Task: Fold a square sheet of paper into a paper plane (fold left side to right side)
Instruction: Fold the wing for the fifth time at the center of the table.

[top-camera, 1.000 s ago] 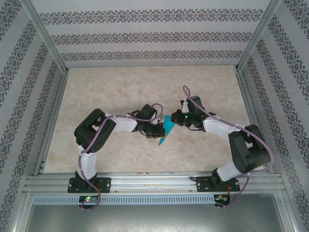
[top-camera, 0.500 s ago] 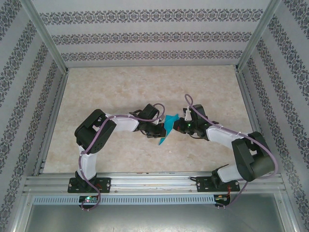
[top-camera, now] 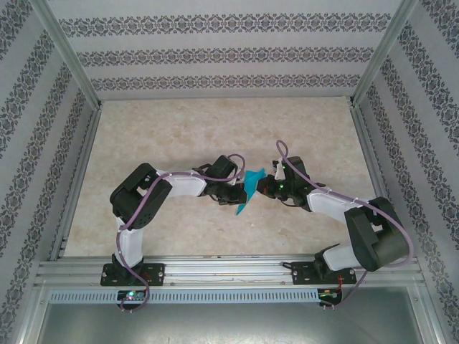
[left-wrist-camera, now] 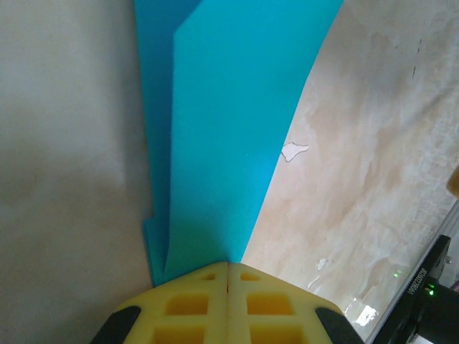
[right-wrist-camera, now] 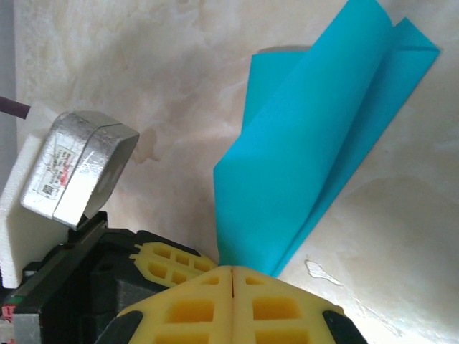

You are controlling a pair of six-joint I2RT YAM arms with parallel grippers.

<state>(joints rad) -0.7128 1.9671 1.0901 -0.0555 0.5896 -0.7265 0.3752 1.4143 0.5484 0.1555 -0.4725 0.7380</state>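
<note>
Paper (top-camera: 250,185), folded, is near the desk's (top-camera: 179,129) middle, with your left gripper (left-wrist-camera: 227,266) clamped on it and right gripper (right-wrist-camera: 234,271) shut but not holding it.

We count two robot arms, the left arm (top-camera: 140,197) and the right arm (top-camera: 373,233); two grippers, the left gripper (left-wrist-camera: 227,266) and the right gripper (right-wrist-camera: 234,271), each with two yellow fingers (left-wrist-camera: 193,304), four in all; one teal-blue sheet of paper (left-wrist-camera: 229,129); one marbled table (top-camera: 215,129).

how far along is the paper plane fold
Early. Done: the square sheet of paper is doubled over, two layers showing. In hand: left gripper is shut on it; right gripper is shut but not holding it. Left: no pointed nose or wings yet.
</note>
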